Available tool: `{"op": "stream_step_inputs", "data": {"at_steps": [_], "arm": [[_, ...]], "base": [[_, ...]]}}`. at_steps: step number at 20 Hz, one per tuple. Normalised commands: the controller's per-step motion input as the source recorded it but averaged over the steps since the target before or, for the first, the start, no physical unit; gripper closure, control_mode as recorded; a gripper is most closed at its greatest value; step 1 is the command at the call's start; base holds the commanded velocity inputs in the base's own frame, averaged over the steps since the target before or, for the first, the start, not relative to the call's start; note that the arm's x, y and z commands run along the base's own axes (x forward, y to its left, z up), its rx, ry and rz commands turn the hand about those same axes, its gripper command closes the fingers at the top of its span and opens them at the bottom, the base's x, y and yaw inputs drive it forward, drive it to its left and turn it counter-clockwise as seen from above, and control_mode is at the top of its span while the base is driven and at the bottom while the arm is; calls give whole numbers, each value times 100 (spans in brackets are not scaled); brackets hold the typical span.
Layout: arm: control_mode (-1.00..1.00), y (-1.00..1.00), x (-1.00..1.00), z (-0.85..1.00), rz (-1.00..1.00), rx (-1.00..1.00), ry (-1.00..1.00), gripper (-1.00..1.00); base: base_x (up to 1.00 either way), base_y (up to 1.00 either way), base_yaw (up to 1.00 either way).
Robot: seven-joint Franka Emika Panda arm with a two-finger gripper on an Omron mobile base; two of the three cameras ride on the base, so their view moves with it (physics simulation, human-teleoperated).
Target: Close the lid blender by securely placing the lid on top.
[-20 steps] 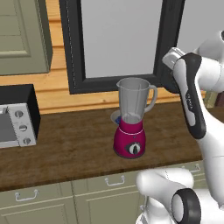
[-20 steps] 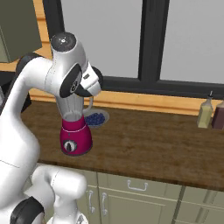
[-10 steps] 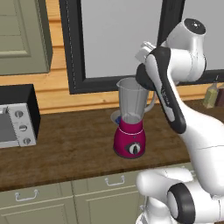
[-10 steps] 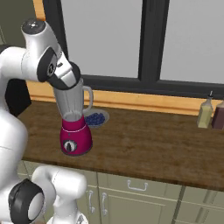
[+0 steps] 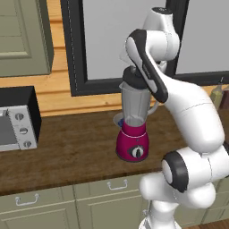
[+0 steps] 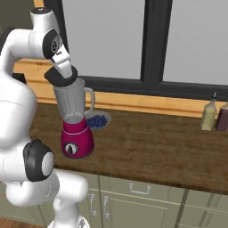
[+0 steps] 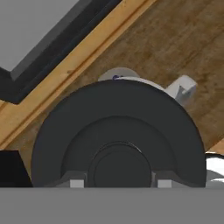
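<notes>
The gripper (image 6: 62, 76) pinches the one dark lid (image 6: 61, 77), tilted just over the single blender (image 6: 75, 120) jar's rim (not seated). One plate of blueberries (image 6: 97, 120) and two bottles (image 6: 208, 115) share the wooden counter (image 6: 156, 147) beneath the dark-framed window (image 6: 151, 42).

The lid (image 7: 118, 135) in my fingers (image 7: 117, 183) sits right over the blender (image 6: 73, 122) jar, so nothing stands between them. The window frame (image 6: 153, 44) rises close behind; bare counter (image 6: 156, 147) lies open to the right, bottles (image 6: 208, 115) close together
</notes>
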Motion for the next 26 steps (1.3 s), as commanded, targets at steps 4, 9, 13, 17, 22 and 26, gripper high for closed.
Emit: {"op": "stream_step_inputs", "data": {"at_steps": [4,9,13,17,22,26], "arm": [[-100,5,29,-16,0,-3,19,100],[-100,0,1,-25,0,0,5,100],[-100,0,0,-33,0,0,2,100],[-100,0,0,-29,0,0,0,100],[-100,-7,0,-14,0,0,0,100],[-100,-21,0,0,0,0,-1,100]], "base": [[0,0,0],[0,0,0],[0,0,0],[0,0,0],[0,0,0],[0,0,0]]}}
